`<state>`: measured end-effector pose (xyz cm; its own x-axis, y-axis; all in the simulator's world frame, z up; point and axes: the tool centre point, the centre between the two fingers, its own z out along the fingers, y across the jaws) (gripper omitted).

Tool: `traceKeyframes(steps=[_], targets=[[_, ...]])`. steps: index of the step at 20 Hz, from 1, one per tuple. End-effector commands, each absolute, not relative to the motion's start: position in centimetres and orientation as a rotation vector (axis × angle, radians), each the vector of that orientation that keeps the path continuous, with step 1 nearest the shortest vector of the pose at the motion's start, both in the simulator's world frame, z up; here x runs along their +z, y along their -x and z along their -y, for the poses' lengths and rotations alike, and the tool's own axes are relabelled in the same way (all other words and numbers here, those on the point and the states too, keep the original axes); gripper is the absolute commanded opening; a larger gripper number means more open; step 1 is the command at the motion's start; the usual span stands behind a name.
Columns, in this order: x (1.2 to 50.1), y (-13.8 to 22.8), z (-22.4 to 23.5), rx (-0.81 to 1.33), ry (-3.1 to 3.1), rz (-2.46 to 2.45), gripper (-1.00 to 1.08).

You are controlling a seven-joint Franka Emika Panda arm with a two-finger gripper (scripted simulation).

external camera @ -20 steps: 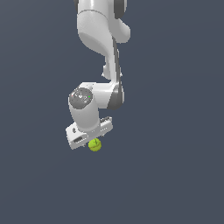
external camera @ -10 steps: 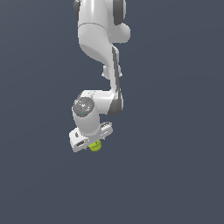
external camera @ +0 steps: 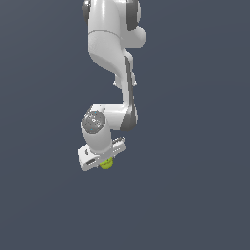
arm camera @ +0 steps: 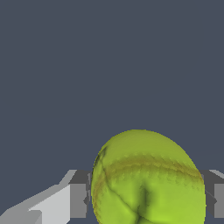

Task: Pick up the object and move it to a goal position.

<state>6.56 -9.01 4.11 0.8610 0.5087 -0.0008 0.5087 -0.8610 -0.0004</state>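
Observation:
The yellow-green ball [external camera: 107, 164] with darker seam lines peeks out under the white gripper [external camera: 103, 162] in the exterior view, mostly hidden by the hand. In the wrist view the ball [arm camera: 148, 179] fills the space between the two fingers [arm camera: 78, 200], which press on its sides. The gripper is shut on the ball and has not lifted it yet.
The white arm [external camera: 112, 58] hangs down from the top of the exterior view. Around it is only a plain dark grey-blue background.
The gripper has moved slightly down over the ball and the arm has shifted along. The ball is now held.

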Motion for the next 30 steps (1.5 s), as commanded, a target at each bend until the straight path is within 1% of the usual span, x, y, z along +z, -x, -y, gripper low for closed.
traceKeyframes(steps=[1, 10, 16, 23, 30], targets=[[4.1, -6.6, 9.0, 0.0, 3.03, 0.829, -1.0], [4.3, -6.5, 9.0, 0.001, 3.03, 0.828, -1.0], [5.4, -5.7, 8.7, 0.001, 3.03, 0.828, -1.0], [8.3, -3.7, 7.9, 0.002, 3.031, 0.828, -1.0], [13.0, -0.5, 6.6, 0.002, 3.031, 0.829, -1.0]])
